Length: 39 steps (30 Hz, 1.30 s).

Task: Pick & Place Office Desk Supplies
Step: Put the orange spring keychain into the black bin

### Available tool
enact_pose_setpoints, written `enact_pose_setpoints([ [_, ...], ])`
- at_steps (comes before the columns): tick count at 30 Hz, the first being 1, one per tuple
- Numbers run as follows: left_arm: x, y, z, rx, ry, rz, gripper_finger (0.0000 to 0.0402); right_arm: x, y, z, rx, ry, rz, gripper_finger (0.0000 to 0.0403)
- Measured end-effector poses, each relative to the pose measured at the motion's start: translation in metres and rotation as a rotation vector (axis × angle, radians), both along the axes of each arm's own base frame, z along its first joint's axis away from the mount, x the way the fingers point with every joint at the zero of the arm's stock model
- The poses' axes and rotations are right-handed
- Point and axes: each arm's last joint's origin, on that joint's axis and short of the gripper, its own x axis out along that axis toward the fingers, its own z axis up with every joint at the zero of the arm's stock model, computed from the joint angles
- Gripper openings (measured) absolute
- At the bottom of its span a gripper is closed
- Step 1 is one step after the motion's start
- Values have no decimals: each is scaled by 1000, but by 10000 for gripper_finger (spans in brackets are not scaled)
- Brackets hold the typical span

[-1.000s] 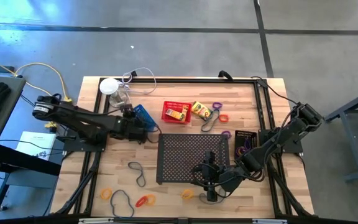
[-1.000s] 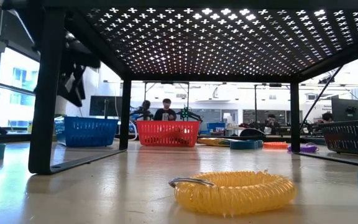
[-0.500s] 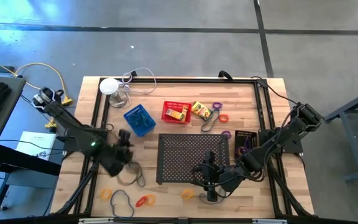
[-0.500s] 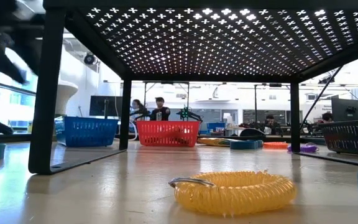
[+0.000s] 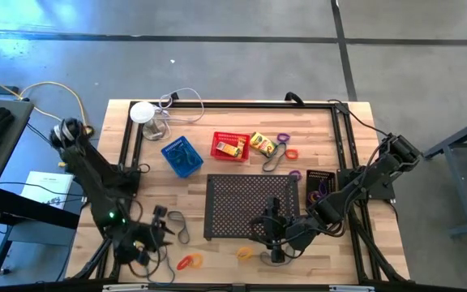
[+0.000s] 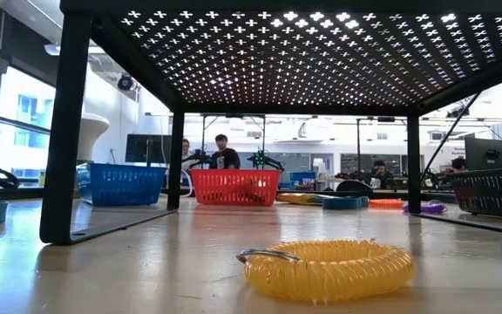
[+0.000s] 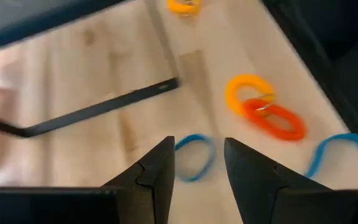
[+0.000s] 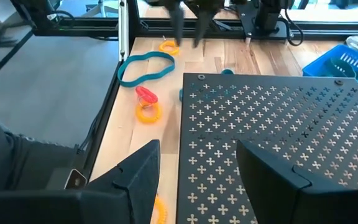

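The left gripper (image 5: 154,233) hangs over the wooden table's (image 5: 217,251) front left corner, fingers parted and empty, above a small blue rubber-band loop (image 7: 194,157). The right gripper (image 5: 272,242) waits, fingers apart and empty, beside the flat black perforated tray (image 5: 246,203). Yellow and orange coiled loops (image 7: 265,108) lie nearby.

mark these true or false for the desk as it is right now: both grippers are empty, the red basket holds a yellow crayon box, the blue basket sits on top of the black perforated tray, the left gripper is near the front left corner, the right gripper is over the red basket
1. Both the left gripper and the right gripper are open and empty. True.
2. The red basket holds a yellow crayon box. True.
3. The blue basket sits on the black perforated tray. False: it stands on the bare wooden table, apart from the tray.
4. The left gripper is near the table's front left corner. True; loops lie around it.
5. The right gripper is over the red basket. False: it hangs at the tray's front edge.
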Motion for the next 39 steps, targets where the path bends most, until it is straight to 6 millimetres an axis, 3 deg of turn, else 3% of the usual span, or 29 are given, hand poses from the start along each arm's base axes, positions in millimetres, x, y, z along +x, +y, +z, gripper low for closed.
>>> enact_pose_setpoints([
  [7, 11, -45, -35, -107, -48, -37, 132, 0, 0, 0, -63, -4, 34, 200],
  [11, 16, -51, -42, -50, -89, -100, 132, 0, 0, 0, -65, -4, 35, 200],
  [14, 18, -51, -39, -13, -117, -139, 132, 0, 0, 0, -62, -2, 41, 200],
  [17, 18, -58, -32, -98, -154, -131, 130, 0, 2, 0, -24, 10, 68, 200],
  [21, 22, -76, -6, -192, -199, -149, 119, 3, 5, -1, 13, -15, 82, 200],
  [25, 27, -89, 7, -118, -145, -146, 106, 8, 12, -3, 8, -55, 125, 200],
  [33, 37, -97, -21, -24, -3, -37, 104, 4, 21, 1, 33, -98, 159, 200],
  [39, 37, -106, -45, -76, 44, 55, 104, 2, 26, 4, 61, -124, 171, 200],
])
